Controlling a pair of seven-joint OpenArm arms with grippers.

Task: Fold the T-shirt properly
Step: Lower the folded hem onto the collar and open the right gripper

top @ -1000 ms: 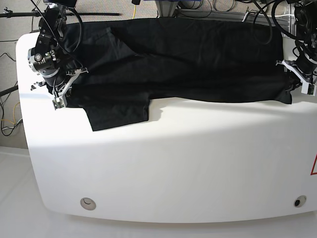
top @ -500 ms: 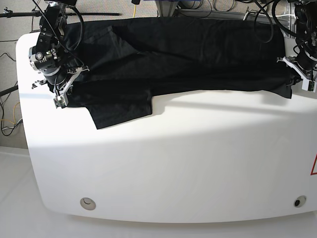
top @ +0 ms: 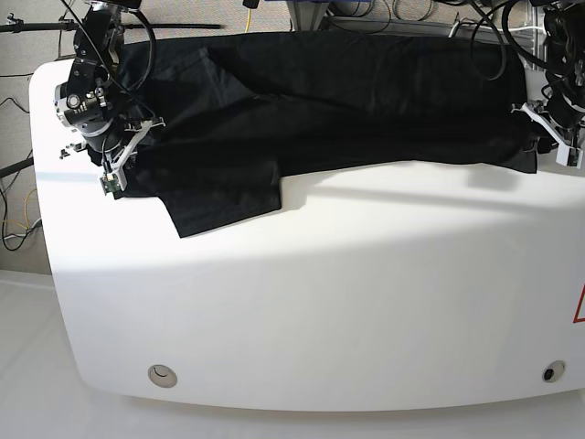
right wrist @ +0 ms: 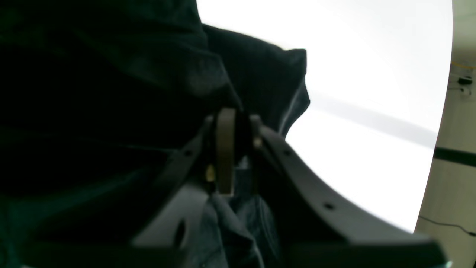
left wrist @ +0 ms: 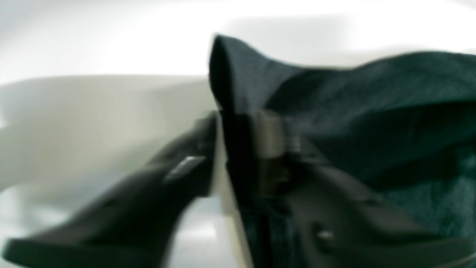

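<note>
Plain black soft-fabric T-shirt [top: 338, 110] spread along white worktop [top: 320, 302] far edge; right gripper [right wrist: 234, 149] jaws clenched on its hem; left gripper [left wrist: 238, 156] jaws parted around fabric, grip unclear

base: overhead, whole table [top: 320, 302] | wrists: close-up (shared T-shirt [top: 347, 101])

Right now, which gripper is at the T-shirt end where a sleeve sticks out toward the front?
The right gripper, on the base view's left: the sleeve lies beside it; the left gripper has a straight end.
</note>
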